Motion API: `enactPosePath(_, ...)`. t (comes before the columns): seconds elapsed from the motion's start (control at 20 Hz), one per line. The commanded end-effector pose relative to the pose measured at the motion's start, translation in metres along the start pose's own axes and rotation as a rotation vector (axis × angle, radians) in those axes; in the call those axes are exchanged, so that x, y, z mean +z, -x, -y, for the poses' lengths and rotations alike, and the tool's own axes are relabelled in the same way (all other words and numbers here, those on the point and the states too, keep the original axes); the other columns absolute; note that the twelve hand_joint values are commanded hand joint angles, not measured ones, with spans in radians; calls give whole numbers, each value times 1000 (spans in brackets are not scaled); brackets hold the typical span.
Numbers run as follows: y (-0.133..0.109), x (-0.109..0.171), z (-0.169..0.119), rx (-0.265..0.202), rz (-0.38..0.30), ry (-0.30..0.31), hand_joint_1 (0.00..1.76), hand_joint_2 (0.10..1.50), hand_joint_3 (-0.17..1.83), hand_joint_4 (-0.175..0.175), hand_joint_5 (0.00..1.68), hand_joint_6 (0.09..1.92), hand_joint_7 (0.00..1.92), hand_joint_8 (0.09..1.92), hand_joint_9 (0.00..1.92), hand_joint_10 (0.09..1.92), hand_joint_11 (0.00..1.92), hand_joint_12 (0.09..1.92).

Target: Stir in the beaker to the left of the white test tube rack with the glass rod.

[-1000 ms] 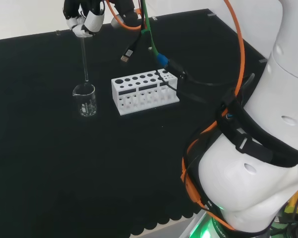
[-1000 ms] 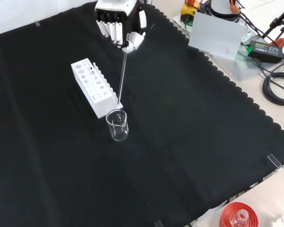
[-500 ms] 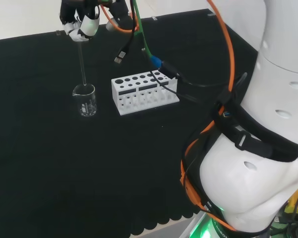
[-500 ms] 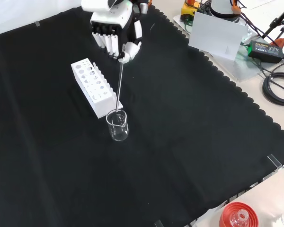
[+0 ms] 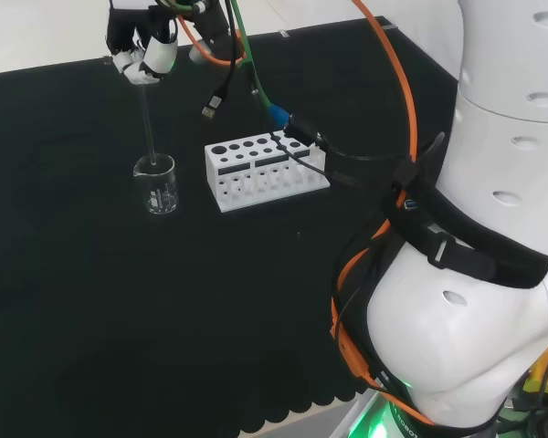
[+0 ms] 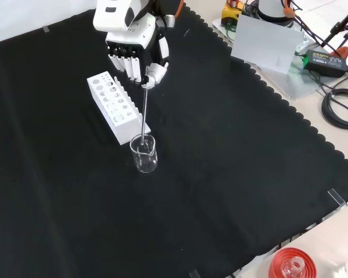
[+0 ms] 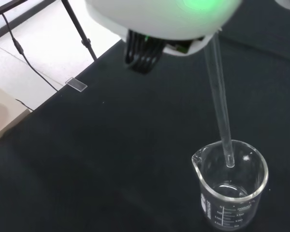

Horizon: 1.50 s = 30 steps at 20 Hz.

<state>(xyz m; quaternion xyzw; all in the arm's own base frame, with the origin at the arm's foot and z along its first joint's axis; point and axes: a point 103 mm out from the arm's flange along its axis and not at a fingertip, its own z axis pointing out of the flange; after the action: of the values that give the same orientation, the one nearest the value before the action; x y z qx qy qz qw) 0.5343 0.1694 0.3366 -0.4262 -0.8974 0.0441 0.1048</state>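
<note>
Since a second ago my hand (image 6: 130, 49) has shifted over the beaker (image 5: 155, 183), bringing the glass rod (image 6: 144, 113) tip inside its mouth. My fingers are curled round the rod's top, holding it near upright. The beaker stands on the surface directly below my hand, beside the rack (image 5: 265, 169).

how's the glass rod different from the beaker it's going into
The thin clear glass rod is long and solid; the small clear glass beaker is short, wide and hollow, with a pouring spout. The rod hangs off the cloth, pinched in the black and white robot hand, its tip just inside the beaker's mouth; the beaker stands upright on the black cloth, untouched by the robot hand. Both are clear glass.
</note>
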Motion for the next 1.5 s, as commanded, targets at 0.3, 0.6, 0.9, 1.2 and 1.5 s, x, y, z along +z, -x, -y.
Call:
enactPosePath(0.3, 15, 26, 5, 16, -29, -21, 1324, 574, 883, -175, 1111, 843, 1308, 947, 1688, 566, 1607, 734)
enactPosePath(0.6, 24, 44, 2, 18, -54, -29, 1324, 574, 882, -175, 1111, 842, 1308, 947, 1689, 565, 1607, 735)
enactPosePath(0.9, 23, 59, -6, 12, -86, -45, 1324, 574, 881, -175, 1111, 842, 1308, 947, 1690, 564, 1608, 735)
enactPosePath(1.2, 22, 60, -19, -4, -102, -45, 1324, 574, 881, -175, 1111, 841, 1308, 947, 1690, 563, 1608, 735)
enactPosePath(1.5, 31, 50, -24, -20, -91, -44, 1324, 574, 881, -175, 1111, 841, 1308, 947, 1690, 562, 1609, 735)
